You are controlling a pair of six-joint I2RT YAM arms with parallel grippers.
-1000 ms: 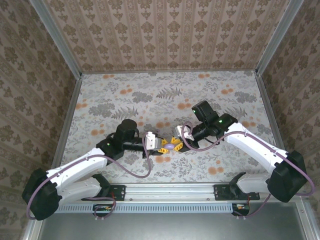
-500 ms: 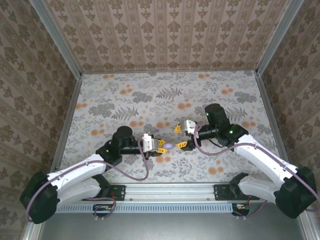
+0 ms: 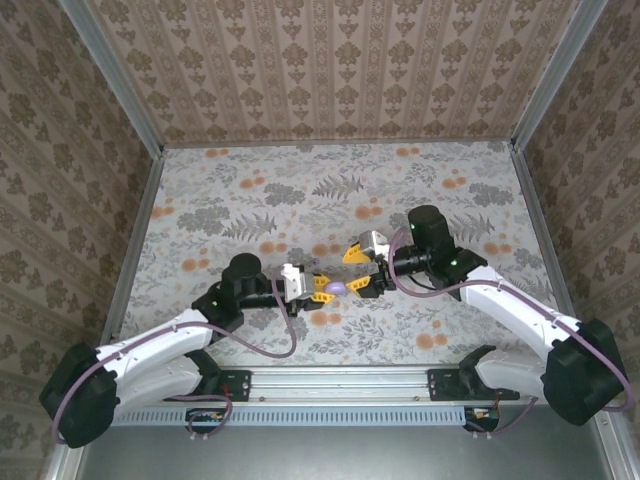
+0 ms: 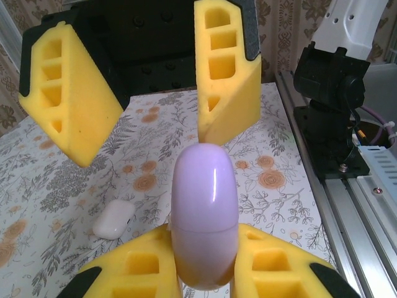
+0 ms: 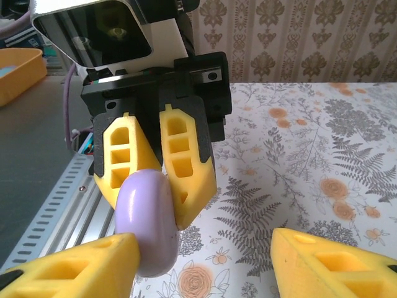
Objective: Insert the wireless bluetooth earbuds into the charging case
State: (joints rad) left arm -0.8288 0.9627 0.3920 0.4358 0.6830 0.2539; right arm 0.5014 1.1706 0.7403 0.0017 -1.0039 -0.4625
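Note:
A lilac, egg-shaped charging case stands closed between the yellow fingers of my left gripper, which is shut on its lower half. From above, the case sits at the tip of the left gripper. My right gripper faces it from the right, open. In the right wrist view the case lies close beside the left finger of the right gripper; I cannot tell whether they touch. A small white oval piece, perhaps an earbud, lies on the floral table.
The floral tabletop stretches away behind both grippers, enclosed by patterned walls. A metal rail with the arm bases runs along the near edge. The right arm's base stands to the right in the left wrist view.
The right gripper has opened wider beside the case. The left gripper has hardly moved, still holding the case.

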